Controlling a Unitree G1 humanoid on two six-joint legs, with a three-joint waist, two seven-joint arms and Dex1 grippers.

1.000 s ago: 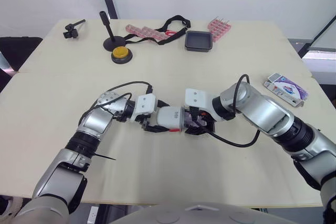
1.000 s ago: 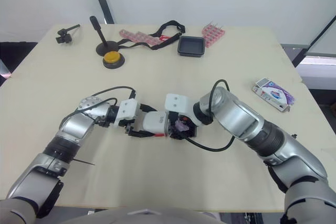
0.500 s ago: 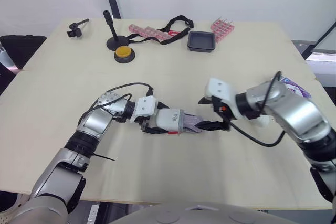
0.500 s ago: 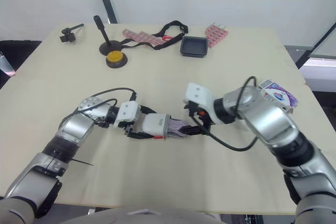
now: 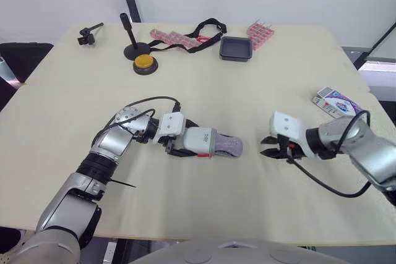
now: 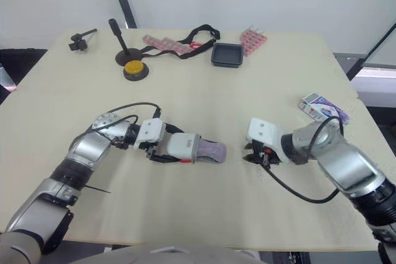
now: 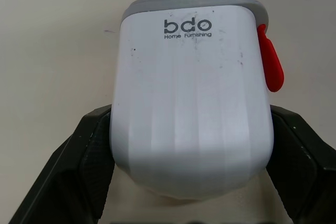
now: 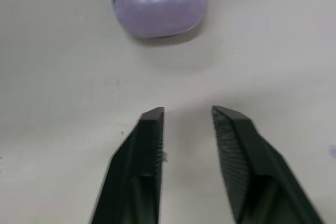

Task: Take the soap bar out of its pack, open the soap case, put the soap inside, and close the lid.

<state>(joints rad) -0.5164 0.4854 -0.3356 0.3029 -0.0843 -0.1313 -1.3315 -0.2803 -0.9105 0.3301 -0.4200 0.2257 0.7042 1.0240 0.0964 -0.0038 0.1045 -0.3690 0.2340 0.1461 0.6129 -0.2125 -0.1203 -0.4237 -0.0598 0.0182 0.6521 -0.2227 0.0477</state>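
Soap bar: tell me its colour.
The soap bar is pale lilac, clearest in the right wrist view.

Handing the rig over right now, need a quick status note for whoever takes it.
Left gripper: shut on the soap case, held sideways near the table's middle.
Right gripper: open, empty, to the right of the soap, not touching it.
Soap: partly in the case, its purple end sticking out.
Soap pack: by the right edge.
Done: soap unpacked, case opened.
Left: push soap fully in, close lid.
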